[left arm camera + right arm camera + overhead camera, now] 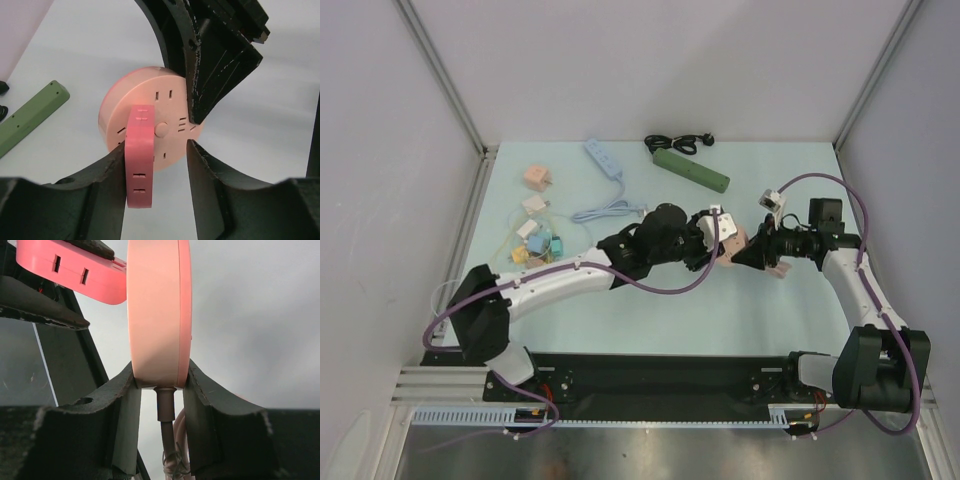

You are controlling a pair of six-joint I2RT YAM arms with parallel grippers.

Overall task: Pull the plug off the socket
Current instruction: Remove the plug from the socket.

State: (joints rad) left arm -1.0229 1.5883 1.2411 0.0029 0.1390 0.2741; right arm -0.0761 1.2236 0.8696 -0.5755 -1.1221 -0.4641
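The pale counter (620, 310) carries two arms that meet right of its middle, the left arm (550, 280) reaching in from the left and the right arm (865, 285) from the right. A green strip (692, 168) and a blue strip (603, 158) lie toward the far edge, with small adapters (535, 235) at the left. The round pink socket (150, 95) is held on edge between the two claws, its cord (166, 415) hanging below. The right claw (161, 375) grips the socket by its rim, both fingers pressed against it. A deeper pink plug (139, 160) sits in the socket's face. The left claw (156, 146) straddles the plug, open: one finger (107, 175) touches the plug's side, while the other finger (210, 180) stands apart from it with a clear gap.
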